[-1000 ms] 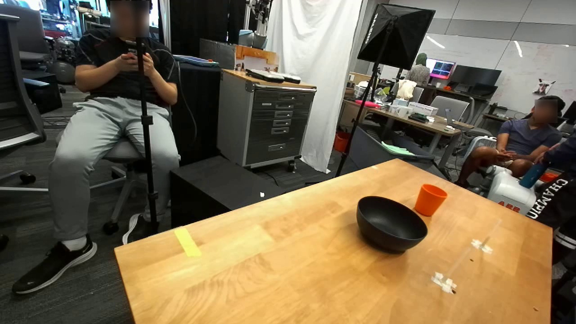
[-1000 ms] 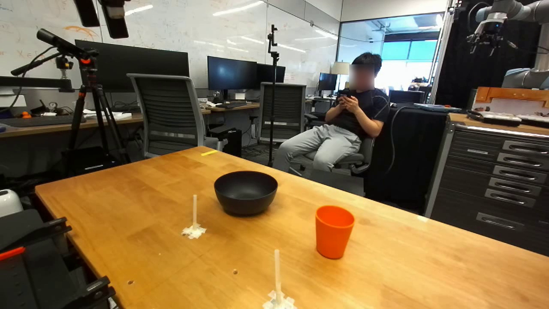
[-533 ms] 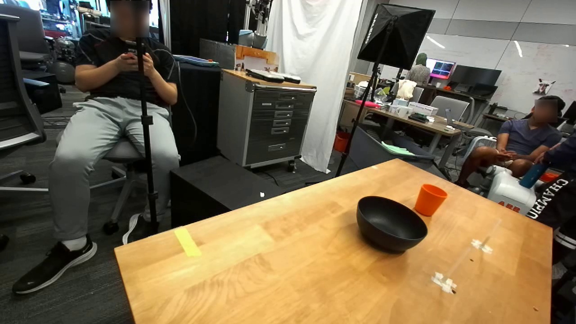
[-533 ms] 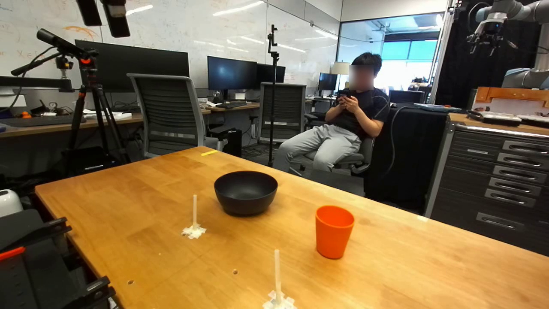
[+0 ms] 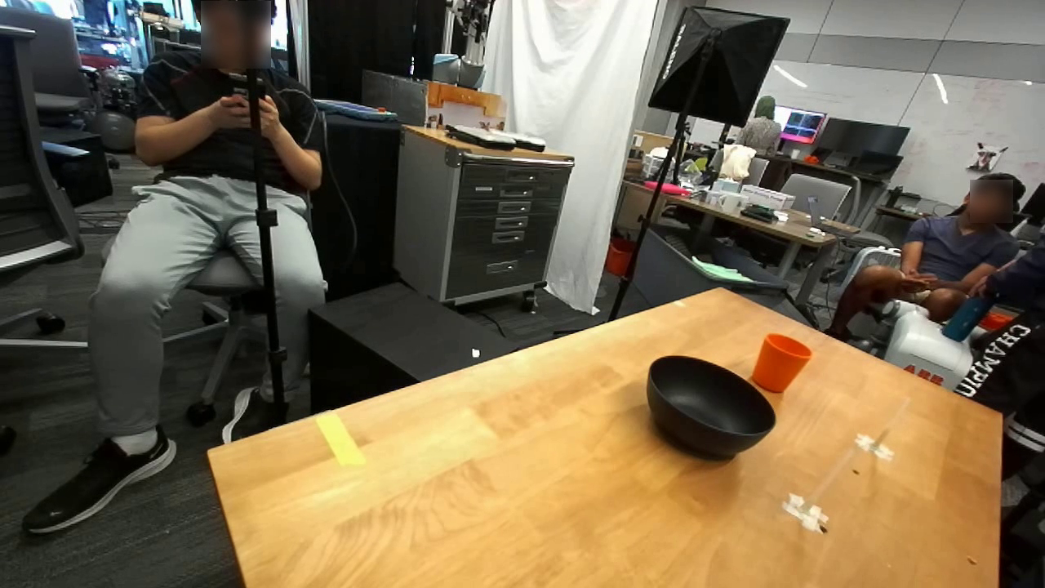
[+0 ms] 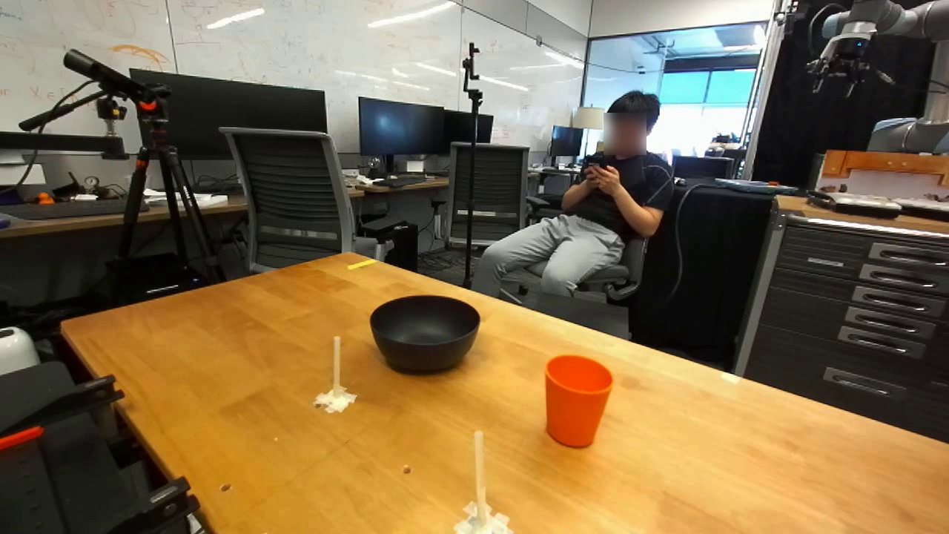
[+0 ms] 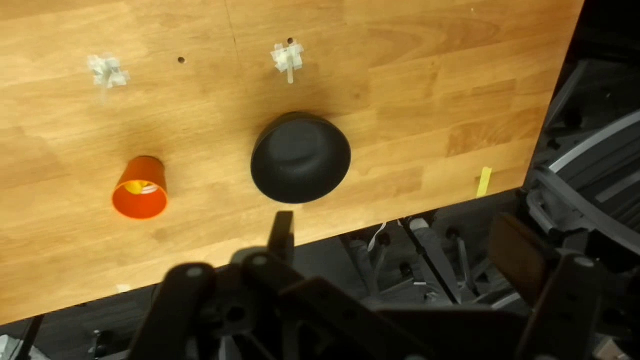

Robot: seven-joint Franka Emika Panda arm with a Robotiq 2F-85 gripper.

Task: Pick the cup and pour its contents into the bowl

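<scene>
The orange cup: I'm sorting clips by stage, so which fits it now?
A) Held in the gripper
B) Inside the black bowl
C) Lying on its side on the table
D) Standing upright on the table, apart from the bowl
D: in an exterior view the orange cup stands upright on the table with a gap between it and the black bowl.

In the wrist view, the gripper shows along the bottom, its two dark jaws standing wide apart.
</scene>
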